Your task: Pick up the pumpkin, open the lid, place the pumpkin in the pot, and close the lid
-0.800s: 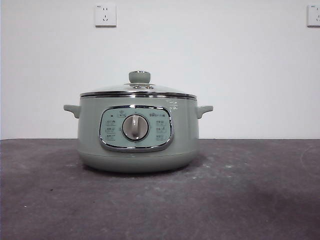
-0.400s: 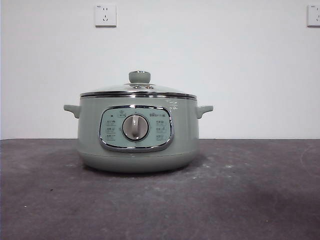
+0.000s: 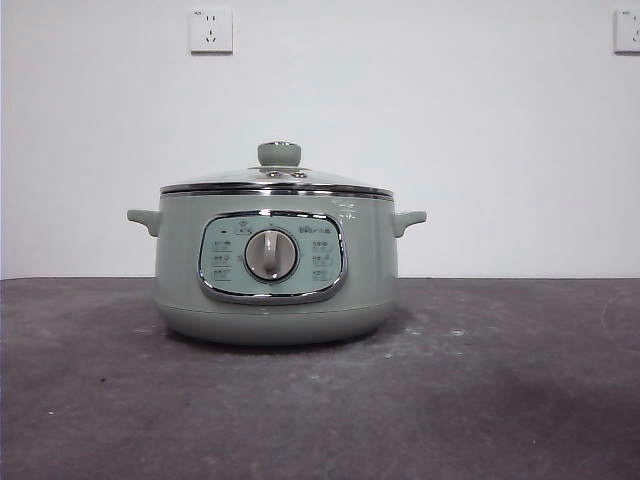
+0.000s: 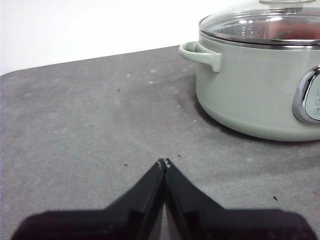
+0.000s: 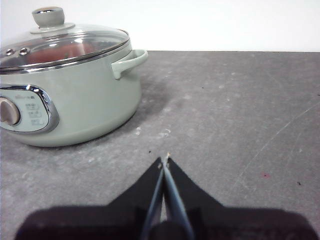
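The sage-green pot [image 3: 275, 305] stands on the dark table, left of the middle. The glass lid [image 3: 275, 180] with its green knob [image 3: 279, 153] sits closed on it. The pumpkin shows only as an orange blur through the glass, in the left wrist view [image 4: 296, 31] and the right wrist view [image 5: 65, 50]. It is hidden in the front view. My left gripper [image 4: 164, 162] is shut and empty, low over the table and apart from the pot [image 4: 250, 95]. My right gripper [image 5: 164, 159] is shut and empty on the pot's [image 5: 85, 105] other side.
The dark grey table [image 3: 500, 400] runs back to a white wall with two sockets [image 3: 211, 30] [image 3: 628, 30]. The pot's side handles [image 4: 202, 54] [image 5: 129, 61] stick out toward each gripper.
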